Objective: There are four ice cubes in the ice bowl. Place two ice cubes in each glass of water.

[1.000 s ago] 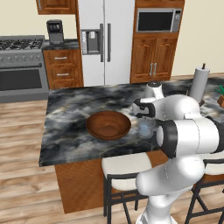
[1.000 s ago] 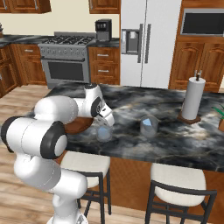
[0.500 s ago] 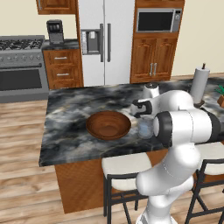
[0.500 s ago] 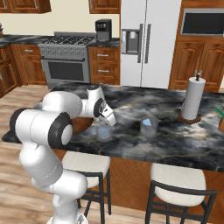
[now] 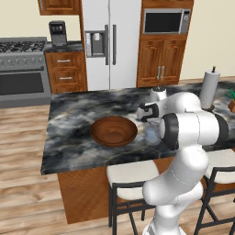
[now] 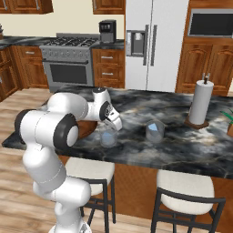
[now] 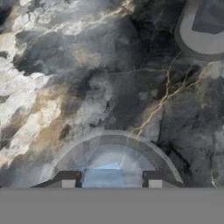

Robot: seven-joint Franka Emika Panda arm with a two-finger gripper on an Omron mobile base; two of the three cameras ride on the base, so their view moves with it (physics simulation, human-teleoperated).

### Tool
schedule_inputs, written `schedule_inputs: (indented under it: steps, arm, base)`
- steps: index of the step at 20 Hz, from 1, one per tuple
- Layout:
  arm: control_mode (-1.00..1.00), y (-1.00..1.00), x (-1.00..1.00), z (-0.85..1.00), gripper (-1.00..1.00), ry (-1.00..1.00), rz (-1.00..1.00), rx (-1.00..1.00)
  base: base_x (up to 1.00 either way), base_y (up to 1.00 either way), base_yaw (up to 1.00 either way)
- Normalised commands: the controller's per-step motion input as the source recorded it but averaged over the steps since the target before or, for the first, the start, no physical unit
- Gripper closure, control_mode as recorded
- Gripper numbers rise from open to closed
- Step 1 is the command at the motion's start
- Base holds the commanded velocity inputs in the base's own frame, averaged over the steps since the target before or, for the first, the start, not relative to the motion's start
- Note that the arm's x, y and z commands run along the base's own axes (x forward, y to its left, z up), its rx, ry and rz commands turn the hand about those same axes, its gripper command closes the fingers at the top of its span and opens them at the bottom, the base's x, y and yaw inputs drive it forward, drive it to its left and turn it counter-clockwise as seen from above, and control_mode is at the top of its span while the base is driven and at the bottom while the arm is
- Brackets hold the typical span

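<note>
My gripper is shut on a pale-blue ice cube, which sits between the two dark fingertips. It hangs right above the near glass of water, whose round rim curves just below the cube. That glass stands on the dark marble counter, with the gripper over it. The second glass stands to its right, and its rim reaches the hand view's top right corner. The reddish-brown ice bowl lies left of the near glass, its inside showing bare wood.
A tall white paper-towel roll stands at the counter's far right, with a green plant beside it. Two stools stand under the counter's front edge. The stove and fridge are along the back wall.
The arm's elbow has swung a little to the side. The gripper has stayed over the near glass with the cube in it.
</note>
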Motion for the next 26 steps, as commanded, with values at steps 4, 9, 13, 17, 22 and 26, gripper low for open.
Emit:
schedule_inputs:
  steps: [4,9,13,17,22,26]
  arm:
    - [-1.00,-0.25,0.00,0.00,-1.00,0.00,0.00,0.00]
    - [-1.00,-0.20,0.00,0.00,-1.00,0.00,0.00,0.00]
    - [-1.00,-0.16,0.00,0.09,-1.00,0.00,0.00,0.01]
    - [-1.00,-0.10,-0.29,0.37,-1.00,0.00,0.03,0.02]
    - [-1.00,-0.10,-0.60,0.22,-1.00,0.00,0.21,0.00]
    - [-1.00,-0.21,-1.00,0.01,-1.00,0.00,0.30,0.00]
  base:
    - [0.00,0.00,0.00]
    - [0.00,0.00,0.00]
    - [0.00,0.00,0.00]
    - [0.00,0.00,0.00]
    - [0.00,0.00,0.00]
    - [0.00,0.00,0.00]
